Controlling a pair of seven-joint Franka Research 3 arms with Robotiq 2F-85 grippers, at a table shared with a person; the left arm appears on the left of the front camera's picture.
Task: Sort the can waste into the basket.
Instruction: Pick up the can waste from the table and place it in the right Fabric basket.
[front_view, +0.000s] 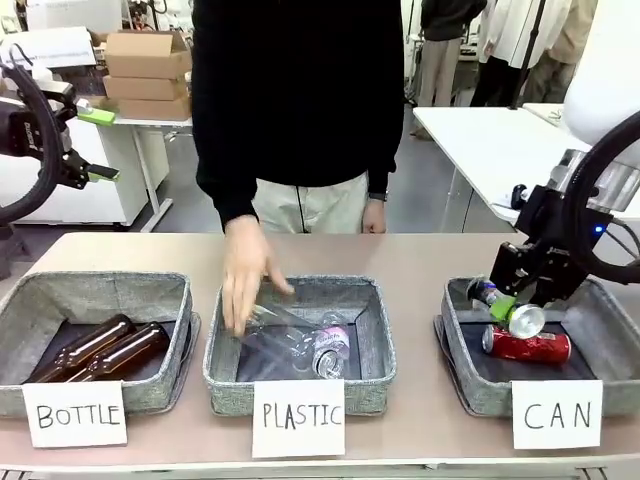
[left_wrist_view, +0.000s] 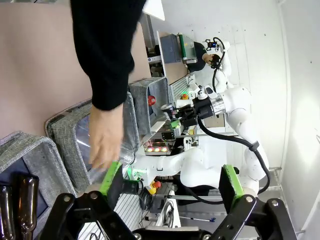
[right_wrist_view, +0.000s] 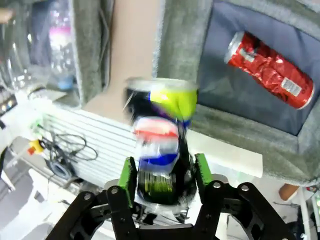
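Front view: right gripper (front_view: 512, 300) over grey woven CAN basket (front_view: 462, 372), dark blue and silver can (front_view: 510, 310) between its pads; dented red can (front_view: 527, 345) lying inside. Left wrist view: left gripper (left_wrist_view: 171, 187) spread wide, empty. Right wrist view: blurred can between the green pads (right_wrist_view: 202, 171); contact unclear.

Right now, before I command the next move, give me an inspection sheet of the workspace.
Surface: tan table, three grey baskets in a row.
Job's things: red can lying in CAN basket; blue-silver can between the right jaws above it.
Clutter: brown bottles in BOTTLE basket; clear bottles in PLASTIC basket, person's hand reaching in.
Grippers: left gripper open, raised; right gripper around the can, grip uncertain.
Cables: black cable on right arm.
Surroundings: cardboard boxes.
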